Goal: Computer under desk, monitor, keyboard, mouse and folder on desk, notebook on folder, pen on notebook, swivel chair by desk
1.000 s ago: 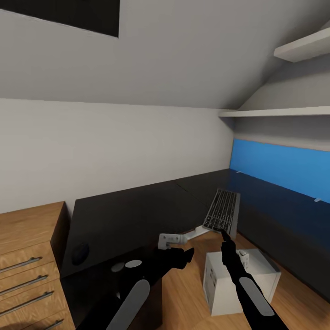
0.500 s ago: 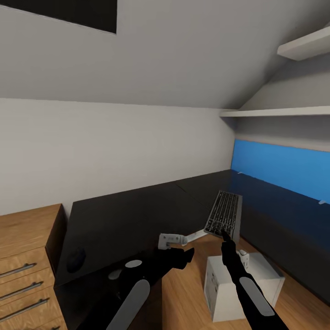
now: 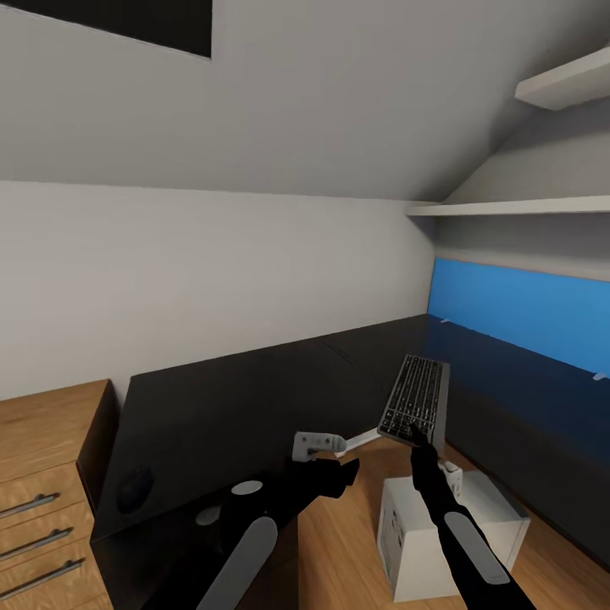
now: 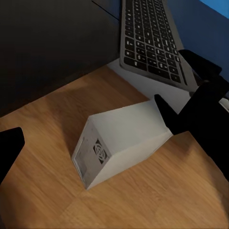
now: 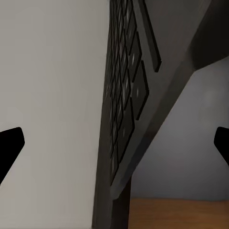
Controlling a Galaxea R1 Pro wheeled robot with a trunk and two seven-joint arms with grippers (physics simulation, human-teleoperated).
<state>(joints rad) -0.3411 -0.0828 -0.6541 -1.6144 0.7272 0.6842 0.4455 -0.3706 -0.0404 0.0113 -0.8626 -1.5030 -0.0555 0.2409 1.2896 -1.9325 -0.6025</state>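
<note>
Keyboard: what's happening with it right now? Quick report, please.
Right tool open around the keyboard, not holding it; it lies on the desk, jutting over the edge. Left tool open, holding nothing. Computer on the floor directly below.

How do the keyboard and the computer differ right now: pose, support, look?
The keyboard is thin, flat and dark-keyed, resting on the desk with its near end over the edge, between the right tool's open fingers. The computer is a bulky pale box standing on the wood floor, untouched. Both sit at the desk, in its inner corner.
</note>
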